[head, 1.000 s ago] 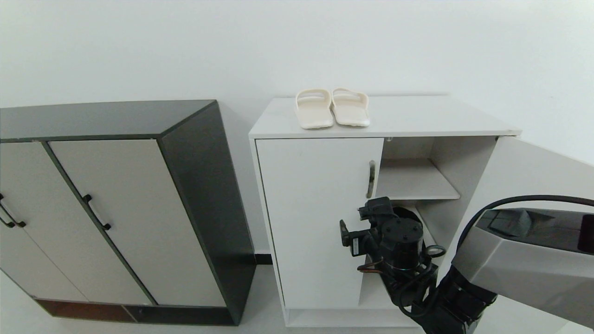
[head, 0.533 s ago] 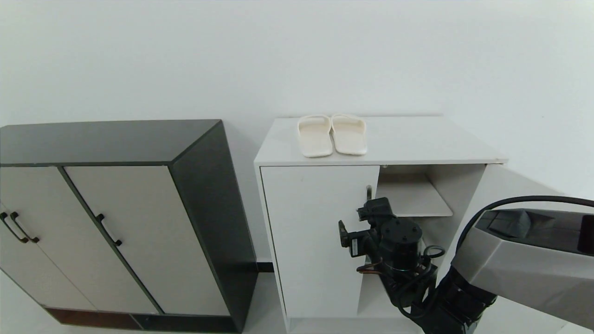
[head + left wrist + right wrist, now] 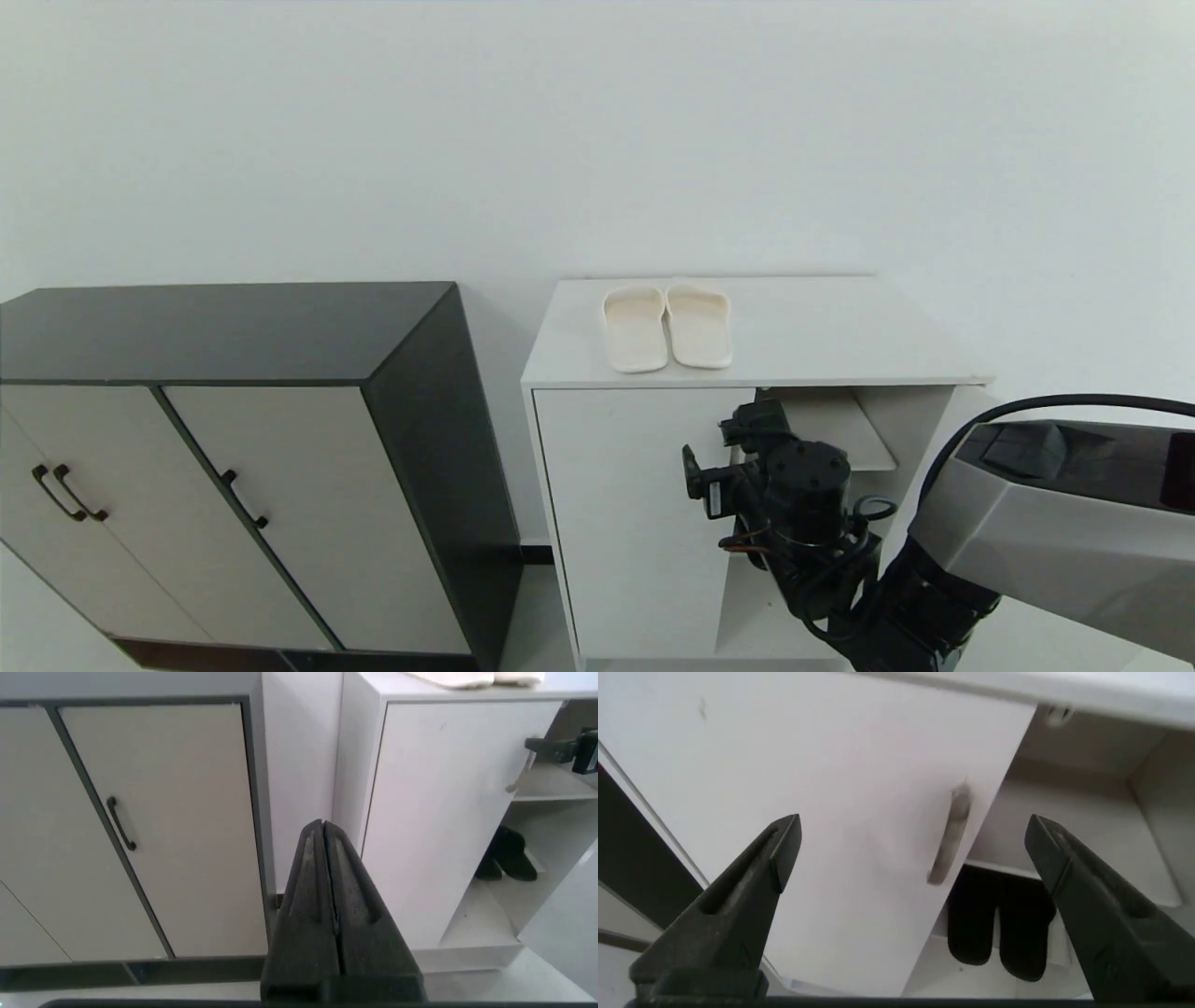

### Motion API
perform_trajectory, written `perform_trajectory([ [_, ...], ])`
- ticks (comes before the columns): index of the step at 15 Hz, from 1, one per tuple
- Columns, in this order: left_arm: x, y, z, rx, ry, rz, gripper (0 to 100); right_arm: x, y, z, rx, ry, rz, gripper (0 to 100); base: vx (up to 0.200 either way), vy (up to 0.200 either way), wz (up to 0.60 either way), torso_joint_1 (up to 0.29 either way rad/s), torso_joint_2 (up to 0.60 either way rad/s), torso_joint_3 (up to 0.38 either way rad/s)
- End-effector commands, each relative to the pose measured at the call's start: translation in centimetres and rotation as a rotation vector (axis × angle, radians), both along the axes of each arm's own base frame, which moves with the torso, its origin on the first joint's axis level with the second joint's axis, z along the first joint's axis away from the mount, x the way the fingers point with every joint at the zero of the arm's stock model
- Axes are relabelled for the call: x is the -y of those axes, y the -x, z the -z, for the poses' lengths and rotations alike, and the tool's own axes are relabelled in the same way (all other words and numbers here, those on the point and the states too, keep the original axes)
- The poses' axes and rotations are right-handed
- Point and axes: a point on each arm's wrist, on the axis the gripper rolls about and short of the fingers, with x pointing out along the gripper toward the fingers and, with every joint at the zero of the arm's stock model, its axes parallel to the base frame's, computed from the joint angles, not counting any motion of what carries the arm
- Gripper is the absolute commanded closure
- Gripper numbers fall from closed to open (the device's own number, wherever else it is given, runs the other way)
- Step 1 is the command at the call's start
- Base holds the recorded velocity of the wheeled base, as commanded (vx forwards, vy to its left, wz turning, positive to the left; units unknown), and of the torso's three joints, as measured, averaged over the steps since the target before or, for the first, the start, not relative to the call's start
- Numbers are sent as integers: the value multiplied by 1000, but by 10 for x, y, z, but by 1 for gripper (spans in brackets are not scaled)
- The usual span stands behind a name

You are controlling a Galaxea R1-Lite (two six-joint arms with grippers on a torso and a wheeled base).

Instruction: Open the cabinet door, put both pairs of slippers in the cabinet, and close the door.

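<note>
White wall [image 3: 597, 140], dark-topped cupboard [image 3: 224, 331], seemingly pale floor [image 3: 540, 621]

No legible text, labels or numbers anywhere.

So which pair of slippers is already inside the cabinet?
The black pair, low inside the white cabinet; the cream pair sits on top of it.

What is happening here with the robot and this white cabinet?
The robot is storing slippers in the white cabinet. Its right side stands open, and a black pair of slippers lies low inside. A cream pair of slippers lies on the cabinet's top, not yet stored. The right pincer is open, facing the handle of the closed left door without touching it. The left pincer is shut and empty.
</note>
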Motion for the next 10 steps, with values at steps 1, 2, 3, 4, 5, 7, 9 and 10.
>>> perform_trajectory([
  [1, 0, 0, 0, -1, 0, 0, 100, 1, 1, 3, -7, 7, -1, 0, 0, 0, 0, 246, -569, -320],
  [2, 0, 0, 0, -1, 0, -1, 100, 1, 1, 3, -7, 7, -1, 0, 0, 0, 0, 251, -593, -330],
  [3, 0, 0, 0, -1, 0, -1, 100, 0, 1, 4, -8, 7, -4, 0, 0, 0, 0, 261, -588, -334],
  [4, 0, 0, 0, -1, -1, -1, 100, 0, 1, 3, -7, 6, -4, 0, 0, 0, 0, 281, -632, -344],
  [5, 0, 0, 0, -1, -1, -1, 100, 0, 1, 4, -8, 7, -4, 0, 0, 0, 0, 251, -554, -310],
  [7, 0, 0, 0, -1, -1, -4, 100, -1, 1, 1, 12, 12, -19, 0, 0, 0, 0, 90, -205, -112],
  [9, 0, 0, 0, -1, 0, -3, 100, -3, 1, -11, 52, 33, -41, 0, 0, 0, 0, 0, 0, 0],
  [10, 0, 0, 0, -1, 0, -3, 100, -4, 5, -22, 11, 54, -51, 0, 0, 0, 0, 0, 0, 0],
])
